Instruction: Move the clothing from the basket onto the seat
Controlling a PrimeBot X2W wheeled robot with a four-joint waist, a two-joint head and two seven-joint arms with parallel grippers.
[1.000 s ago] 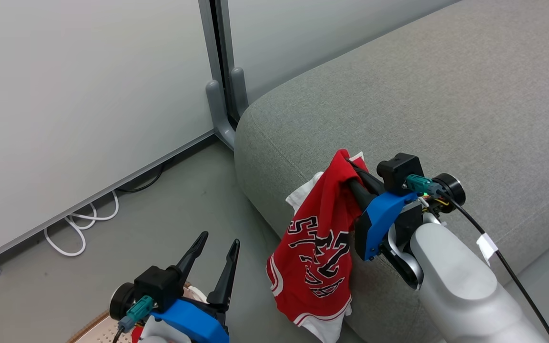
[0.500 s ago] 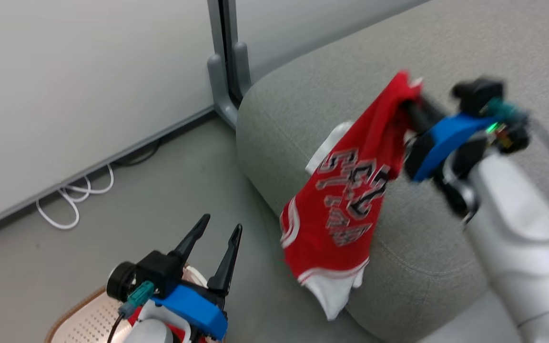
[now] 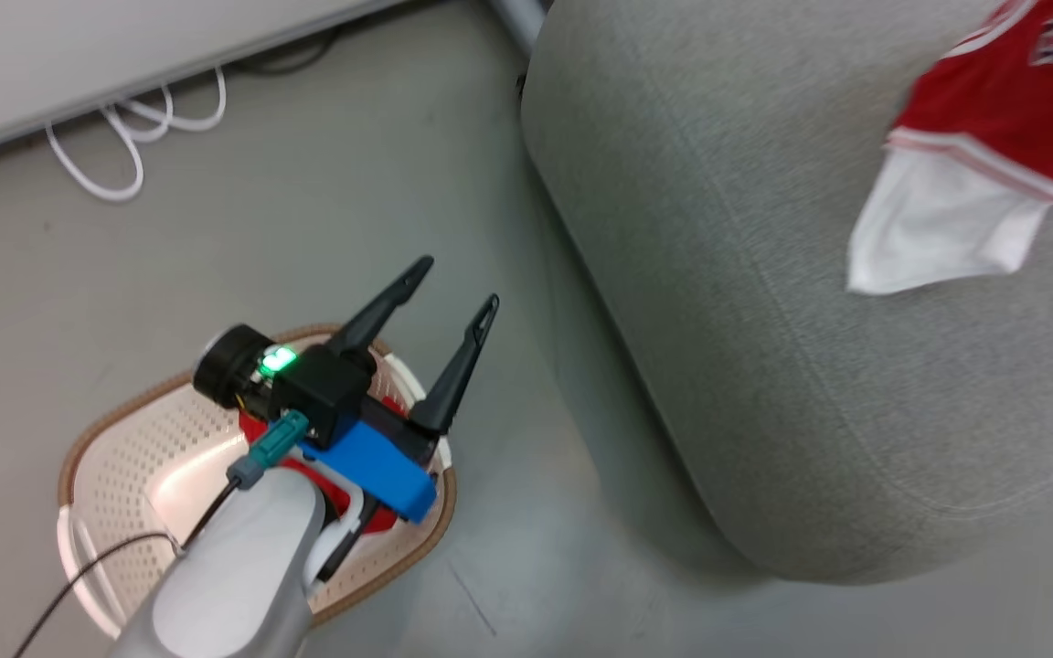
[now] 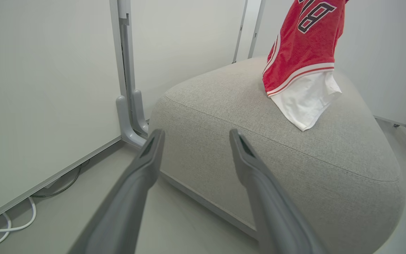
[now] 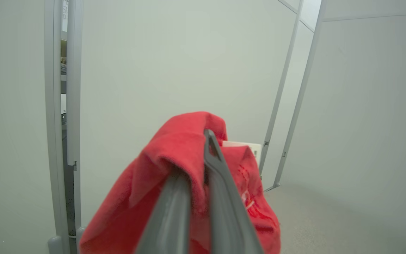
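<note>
Grey floor (image 3: 353, 183): basket (image 3: 115, 457), seat (image 3: 764, 366), white cable (image 3: 115, 195) by wall.

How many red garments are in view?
2. One jersey hangs over the sofa, pinched in the right end effector. One red garment lies in the laundry basket under the left end effector; that arm covers part of the basket, so more may be hidden.

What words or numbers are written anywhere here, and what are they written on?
Nothing reads whole.
On the red shirt, left wrist view: big black-and-white characters, cut off by the top edge; unreadable.
Same shirt, head view: lettering blurred and cut off.
On the white tag by the shirt, right wrist view: too small to read.
</note>
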